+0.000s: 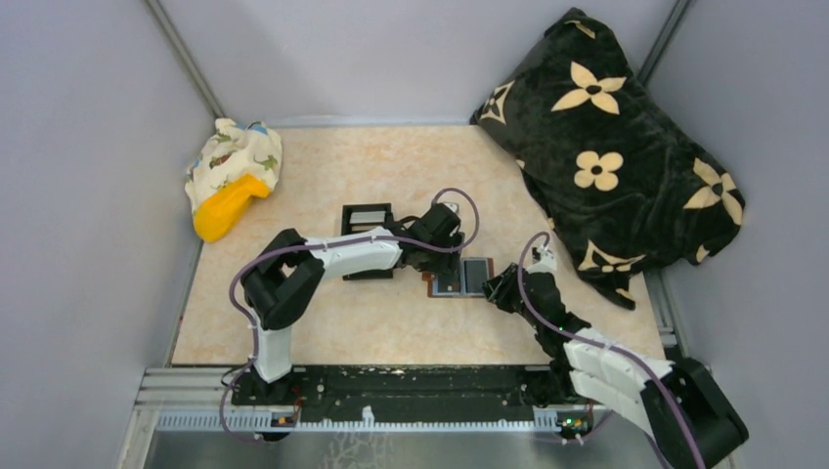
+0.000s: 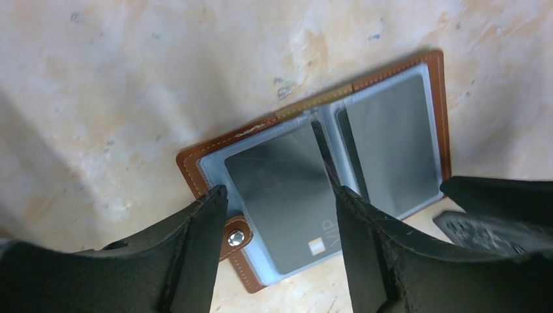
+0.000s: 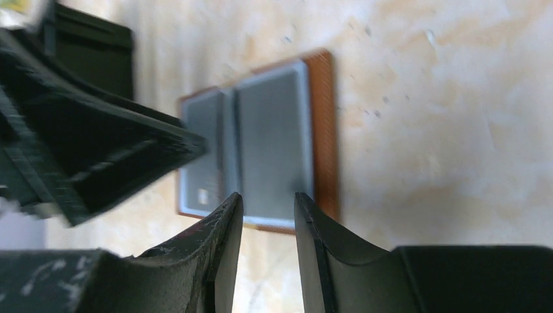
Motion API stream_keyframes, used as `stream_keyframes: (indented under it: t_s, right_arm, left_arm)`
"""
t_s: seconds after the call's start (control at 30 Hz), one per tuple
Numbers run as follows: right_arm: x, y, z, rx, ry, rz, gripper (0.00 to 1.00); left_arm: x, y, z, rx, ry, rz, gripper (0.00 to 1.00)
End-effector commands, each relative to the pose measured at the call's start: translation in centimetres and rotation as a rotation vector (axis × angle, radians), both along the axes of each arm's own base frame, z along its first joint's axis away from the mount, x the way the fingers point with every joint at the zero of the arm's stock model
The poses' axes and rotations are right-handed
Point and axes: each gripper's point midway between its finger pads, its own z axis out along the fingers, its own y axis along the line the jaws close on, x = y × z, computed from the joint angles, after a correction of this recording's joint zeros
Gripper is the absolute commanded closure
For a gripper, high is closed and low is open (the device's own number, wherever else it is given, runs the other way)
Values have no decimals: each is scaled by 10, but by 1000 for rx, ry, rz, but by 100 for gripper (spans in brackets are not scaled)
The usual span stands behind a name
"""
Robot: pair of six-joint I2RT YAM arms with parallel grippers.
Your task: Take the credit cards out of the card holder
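Card holder [image 2: 391, 130] lies open between left pincer [image 2: 282, 193] and right pincer [image 3: 267, 199], both released.

bright light, soft shadows, right wrist view blurred (left side worst), sheen on card holder [image 2: 391, 137]

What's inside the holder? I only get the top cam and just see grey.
Observer: From the left wrist, the holder lies open, with a grey card marked VIP tucked in one side.
Operator: Other side?
Observer: A second grey card, also tucked in. I can't read any print on it.
Operator: Anything gripped yet?
Observer: No. The left gripper and the right gripper both stand open over the holder, and neither is closed on anything.
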Motion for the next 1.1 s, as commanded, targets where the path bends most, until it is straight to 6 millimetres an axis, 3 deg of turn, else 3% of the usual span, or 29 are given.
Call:
stream_keyframes:
  t_s: [0.0, 0.17, 0.47, 0.7, 0.9, 1.07]
  right_arm:
    - [10, 17, 13, -3, -37, 63, 64]
    - [18, 34, 25, -12, -71, 129, 64]
    - [21, 43, 47, -23, -125, 157, 65]
    - [25, 58, 49, 8, -138, 210, 66]
    - [31, 72, 52, 18, -155, 264, 67]
    - [33, 77, 56, 29, -171, 283, 67]
  left_arm:
    - [-16, 20, 7, 35, 20, -12, 32]
    - [-17, 32, 9, 22, 14, 9, 33]
    - [-9, 20, 44, -74, -33, -12, 33]
    - [-18, 29, 36, -76, -18, -11, 37]
    - [-35, 42, 17, -92, 13, -5, 66]
    - [-35, 54, -4, -30, 24, 32, 83]
